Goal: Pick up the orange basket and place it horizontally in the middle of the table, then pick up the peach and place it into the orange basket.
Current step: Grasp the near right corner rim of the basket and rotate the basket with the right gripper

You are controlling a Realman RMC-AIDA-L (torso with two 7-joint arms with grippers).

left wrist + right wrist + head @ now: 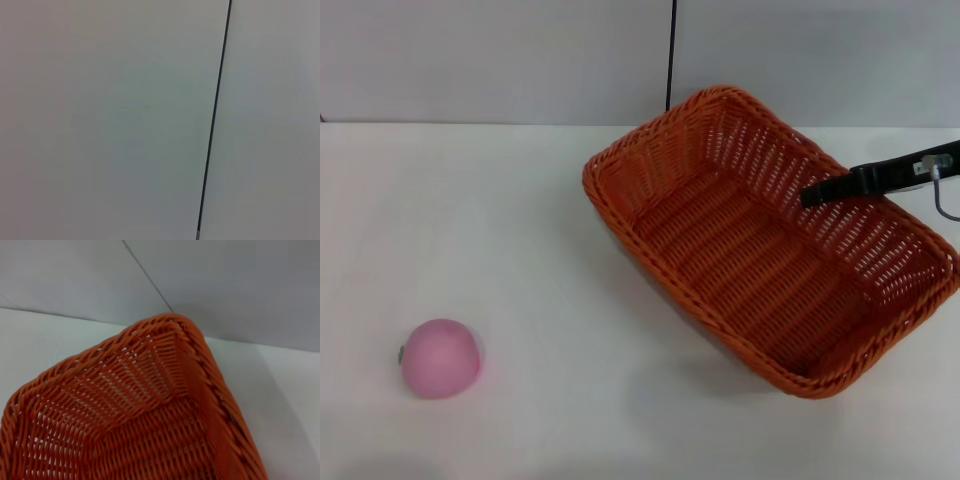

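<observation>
The orange basket (760,270) stands at an angle on the right half of the white table (520,220), with a shadow beneath it. My right gripper (813,195) reaches in from the right edge. One black finger lies inside the basket's right long wall, and the gripper is part open over that wall. The right wrist view looks into a corner of the basket (150,405). The pink peach (441,358) rests alone on the table at the near left, far from the basket. My left gripper is out of view.
A grey wall with a dark vertical seam (672,50) stands behind the table; the left wrist view shows only that wall and its seam (215,120). A grey cable (940,195) loops beside the right arm.
</observation>
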